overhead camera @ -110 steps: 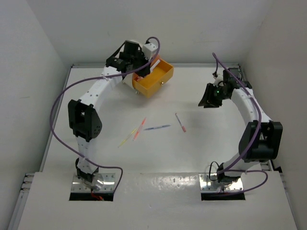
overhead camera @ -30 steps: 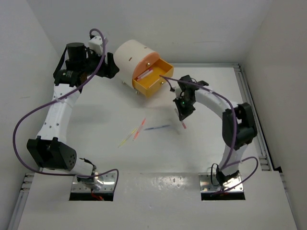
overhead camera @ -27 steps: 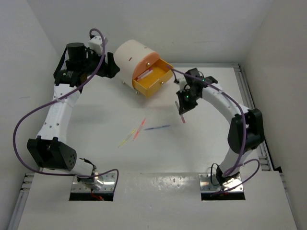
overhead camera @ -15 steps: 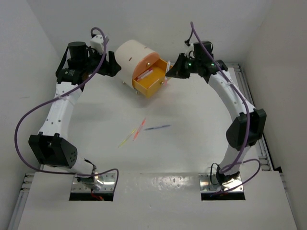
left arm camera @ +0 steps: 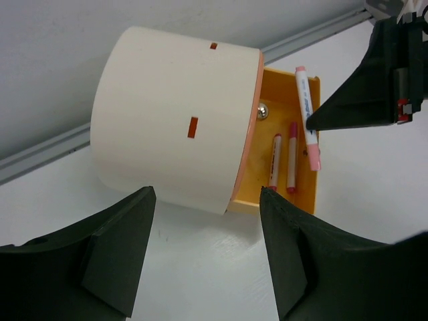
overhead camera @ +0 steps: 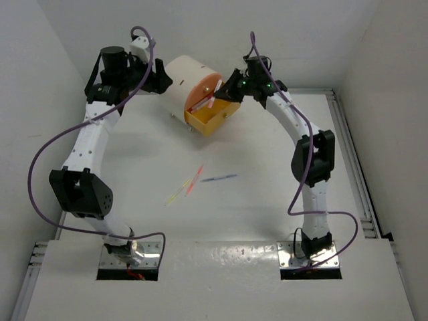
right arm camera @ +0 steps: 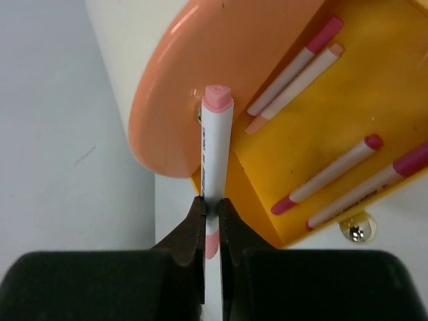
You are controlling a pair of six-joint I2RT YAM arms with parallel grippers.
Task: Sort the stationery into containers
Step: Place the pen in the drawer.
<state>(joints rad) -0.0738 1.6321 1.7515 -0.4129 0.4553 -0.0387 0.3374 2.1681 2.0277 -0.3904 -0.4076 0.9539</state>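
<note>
Beyond three loose pens on the table, the open yellow-orange drawer of the cream cabinet holds four pink-tipped pens, the right gripper pinching a pink-capped pen above it, the left gripper gaping empty beside the cabinet.

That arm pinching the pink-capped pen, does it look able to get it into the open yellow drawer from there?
Probably yes. The right gripper, shut on the pink-capped pen, hangs at the yellow drawer, which is pulled out and uncovered. The left gripper is open to the left of the cabinet, clear of it.
</note>
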